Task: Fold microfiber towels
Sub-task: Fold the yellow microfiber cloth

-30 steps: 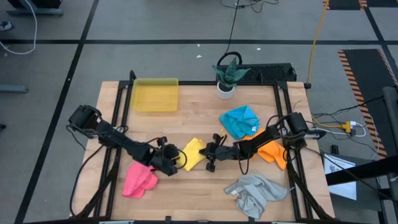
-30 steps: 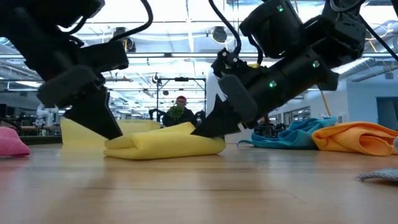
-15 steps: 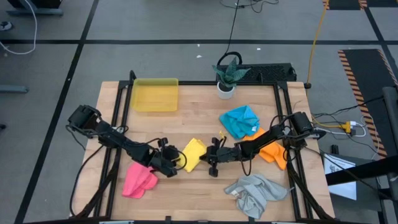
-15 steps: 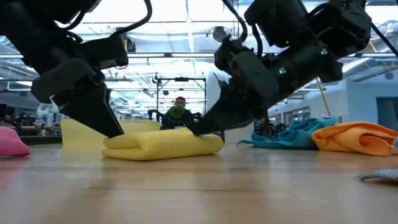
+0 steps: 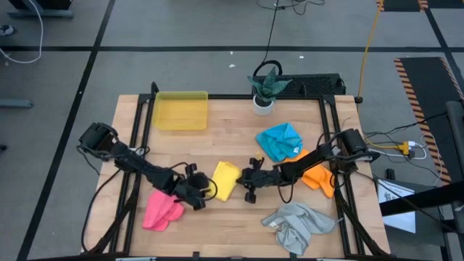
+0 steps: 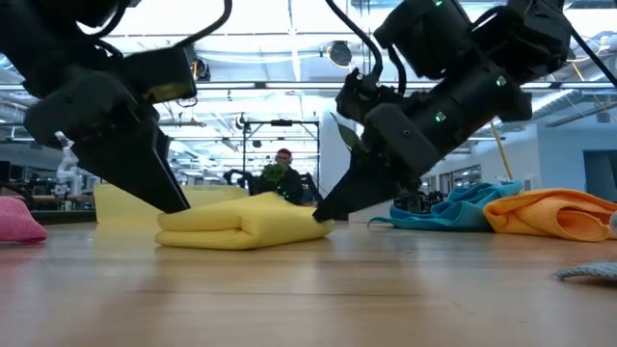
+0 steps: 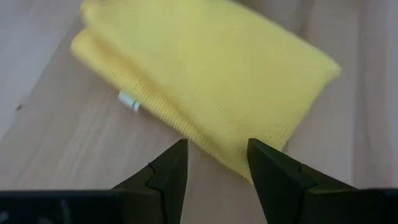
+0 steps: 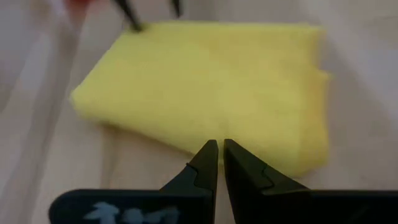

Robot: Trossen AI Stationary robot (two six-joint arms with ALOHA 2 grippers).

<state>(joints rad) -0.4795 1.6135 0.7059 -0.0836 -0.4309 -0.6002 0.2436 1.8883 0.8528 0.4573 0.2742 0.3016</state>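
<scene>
Left gripper (image 7: 214, 163) fingers parted, tips at folded yellow towel (image 7: 211, 81) edge, gripping nothing. Right gripper (image 8: 217, 157) fingers nearly closed, empty, against opposite edge.

Both arms reach low toward mid-table, left claw (image 7: 214, 163) parted, right claw (image 8: 220, 158) pinched closed.

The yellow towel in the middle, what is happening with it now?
Both arms are working on the yellow towel, which lies folded on the table. The left gripper is at one side with fingers apart. The right gripper is at the other side, fingers shut. The pink, blue, orange and grey towels lie crumpled.
</scene>
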